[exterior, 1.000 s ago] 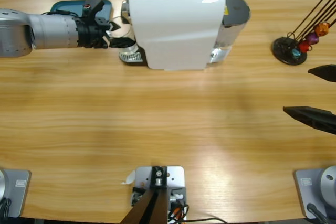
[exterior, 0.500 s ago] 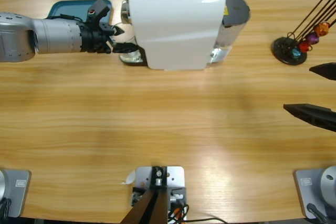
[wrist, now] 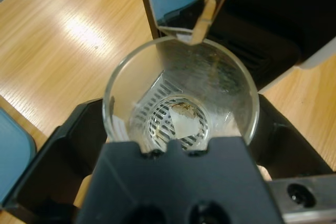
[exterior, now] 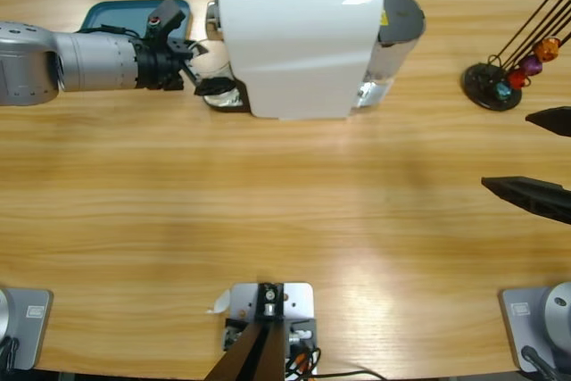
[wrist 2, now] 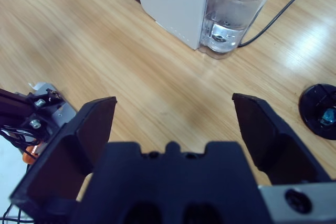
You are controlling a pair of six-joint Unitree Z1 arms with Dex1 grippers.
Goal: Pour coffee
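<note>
Left gripper (wrist: 181,129) fingers clamp clear glass tumbler (wrist: 181,98) under coffee machine (exterior: 299,37) spout.
Coffee (wrist: 184,121): none in tumbler; right gripper (wrist 2: 176,124) fingers wide open, empty, over tabletop (exterior: 268,202).

Even, bright light from above fills all three views. In the high view the wooden surface (exterior: 294,211) carries a broad pale sheen near its middle and lower centre, and the white coffee machine (exterior: 299,42) casts only a soft, short shadow at its base. The left wrist view shows a sharp patch of glare on the wood at upper left, while the glass tumbler (wrist: 181,98) glints along its rim. The near black body at the bottom edge of both wrist views is soft and out of focus. The right wrist view has glare on the wood at its right side.
</note>
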